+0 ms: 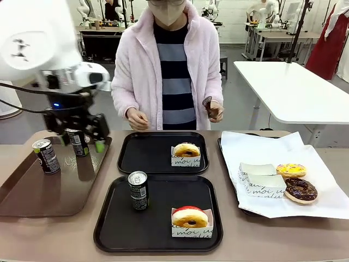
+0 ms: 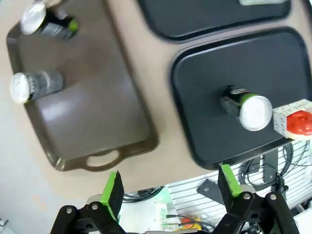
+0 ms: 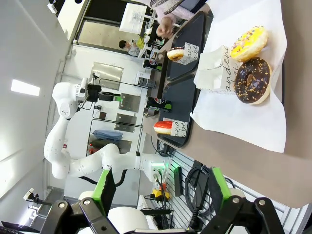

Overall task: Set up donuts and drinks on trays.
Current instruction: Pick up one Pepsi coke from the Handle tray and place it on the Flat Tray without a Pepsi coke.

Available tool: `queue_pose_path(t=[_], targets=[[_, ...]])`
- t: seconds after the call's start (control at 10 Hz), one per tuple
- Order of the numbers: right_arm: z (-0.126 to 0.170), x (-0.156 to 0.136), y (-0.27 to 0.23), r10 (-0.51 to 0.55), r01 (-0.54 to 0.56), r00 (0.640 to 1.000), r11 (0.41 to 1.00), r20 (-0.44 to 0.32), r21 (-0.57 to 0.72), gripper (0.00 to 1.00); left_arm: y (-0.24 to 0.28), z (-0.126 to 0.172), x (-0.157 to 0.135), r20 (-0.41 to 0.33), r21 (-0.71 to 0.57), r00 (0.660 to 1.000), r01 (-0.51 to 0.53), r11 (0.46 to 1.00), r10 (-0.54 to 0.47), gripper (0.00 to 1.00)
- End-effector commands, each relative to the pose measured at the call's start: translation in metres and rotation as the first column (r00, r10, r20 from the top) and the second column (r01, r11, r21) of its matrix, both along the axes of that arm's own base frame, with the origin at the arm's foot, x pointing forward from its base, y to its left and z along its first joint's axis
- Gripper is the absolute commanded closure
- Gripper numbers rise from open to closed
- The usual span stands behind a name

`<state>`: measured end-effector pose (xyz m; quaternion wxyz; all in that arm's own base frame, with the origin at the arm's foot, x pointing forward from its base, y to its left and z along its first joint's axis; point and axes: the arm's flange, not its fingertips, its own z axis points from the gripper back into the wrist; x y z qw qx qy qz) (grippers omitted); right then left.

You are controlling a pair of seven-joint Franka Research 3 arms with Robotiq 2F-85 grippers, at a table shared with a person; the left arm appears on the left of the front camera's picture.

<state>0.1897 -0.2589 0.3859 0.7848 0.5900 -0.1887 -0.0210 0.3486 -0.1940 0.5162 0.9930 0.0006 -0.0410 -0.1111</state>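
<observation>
Two black trays lie mid-table. The near tray holds a dark can and a red-glazed donut in a white sleeve. An orange-glazed donut sits on the far tray. My left gripper hangs open over the brown tray, in front of one of its two cans, the other to its left. In the left wrist view the left gripper holds nothing and both cans lie well ahead. My right gripper is open and holds nothing.
A paper-lined tray at the right carries a yellow donut, a chocolate donut and two empty sleeves. A person in a pink jacket stands at the far edge, one hand holding something small and dark.
</observation>
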Motion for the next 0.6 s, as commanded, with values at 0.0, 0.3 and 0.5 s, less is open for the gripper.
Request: queue_pose_path(t=[0.0,0.3,0.5], targets=[[0.001,-0.001,-0.001,0.004,-0.005,1.0,1.0,0.019,0.007,0.0,0.036,0.0,0.005,-0.011,0.006,0.998,-0.068,0.998,0.068,0.0],[0.001,-0.001,-0.001,0.004,-0.005,1.0,1.0,0.019,0.007,0.0,0.112,0.003,0.027,-0.016,-0.01,0.978,-0.208,0.978,0.208,0.0],[0.001,-0.001,-0.001,0.004,-0.005,1.0,1.0,0.019,0.007,0.0,0.149,0.002,0.034,-0.03,-0.047,0.956,-0.291,0.955,0.29,0.0]])
